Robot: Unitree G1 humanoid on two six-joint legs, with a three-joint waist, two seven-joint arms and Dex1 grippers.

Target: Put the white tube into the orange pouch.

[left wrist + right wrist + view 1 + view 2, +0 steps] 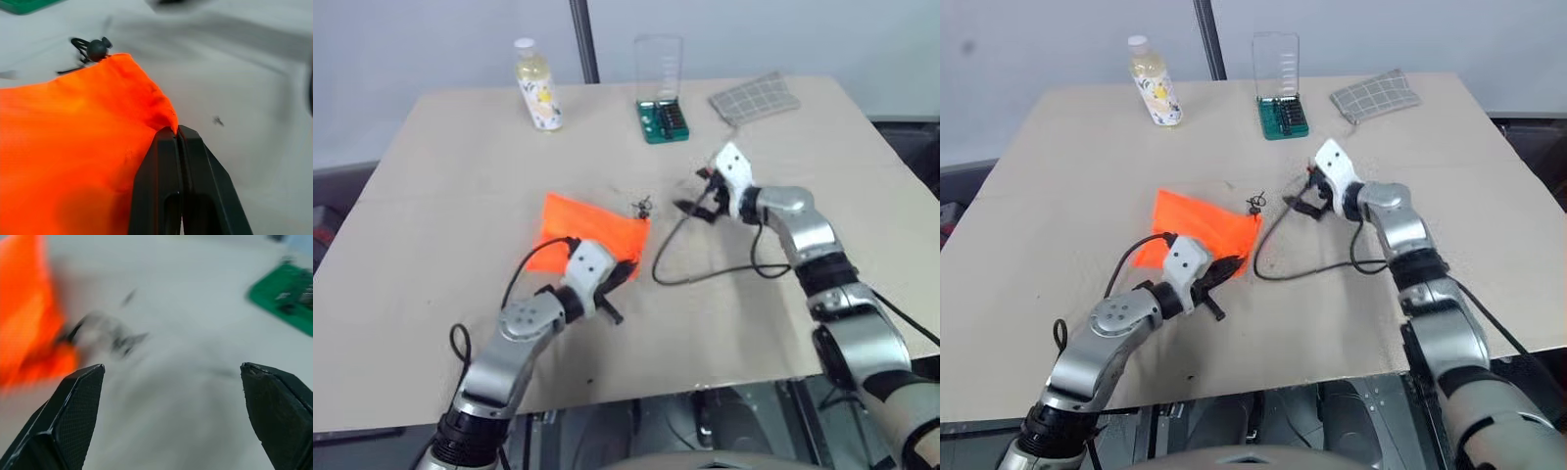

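The left gripper point(178, 132) is shut on a corner of the orange pouch point(587, 233), which lies flat on the table point(431, 225). The right gripper point(171, 377) hangs empty w/ jaws wide, just beyond the pouch's cord bead point(97, 48).

The white tube is not to be found, so it is probably already inside; I cannot confirm, as the pouch mouth is not visible. If so, the left should let go gently, w/o dragging the fabric.

The clear case point(658, 67) holds a green bit set point(663, 121) at its base. A yellowish bottle point(537, 86) and a grey checked pouch point(754, 96) stand well apart.
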